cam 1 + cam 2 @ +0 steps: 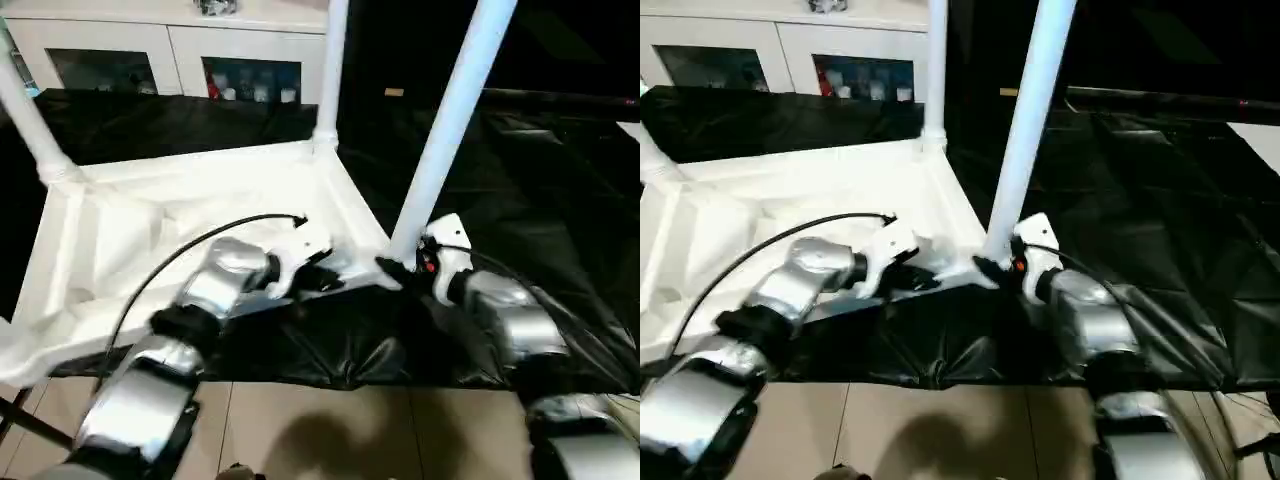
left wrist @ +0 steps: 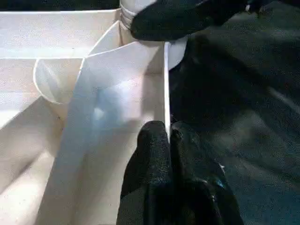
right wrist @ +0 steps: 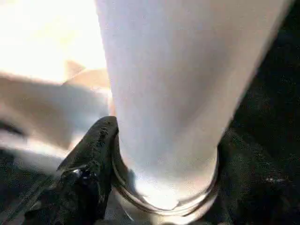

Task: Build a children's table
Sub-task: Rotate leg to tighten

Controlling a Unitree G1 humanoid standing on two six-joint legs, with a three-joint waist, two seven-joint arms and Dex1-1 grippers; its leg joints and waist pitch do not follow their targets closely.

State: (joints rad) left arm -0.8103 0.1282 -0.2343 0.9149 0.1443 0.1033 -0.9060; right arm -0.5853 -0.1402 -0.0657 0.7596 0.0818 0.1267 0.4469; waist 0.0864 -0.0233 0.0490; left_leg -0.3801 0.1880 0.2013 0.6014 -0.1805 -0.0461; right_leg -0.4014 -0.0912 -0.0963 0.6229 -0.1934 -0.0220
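Lying upside down on the black-draped bench [image 1: 520,180], the children's table [image 1: 150,240] shows you its ribbed underside, reaching from the bench's near edge back toward its far-left part.

Item count, as you can see it:
- One square white top.
- Three white legs standing up from its corner sockets: one at the far-left corner [image 1: 28,120], one at the far-right corner [image 1: 332,70], one at the near-right corner [image 1: 450,120]. The near-left corner runs off the head views, so you cannot tell whether a fourth is fitted.
- Two hands. Your left hand [image 1: 320,272] has its black fingers [image 2: 159,159] pressed together, pinching the thin rim wall of the top along its near edge, just beside the near-right socket.
- Your right hand [image 1: 395,268] sits at the foot of the near-right leg, its fingers [image 3: 93,154] set around the leg's base where it meets the socket, one on either side and against it.

Behind the bench's far edge you have one white glass-doored cabinet [image 1: 170,50] with small coloured things behind its doors. Below the near edge, tiled floor [image 1: 330,430].
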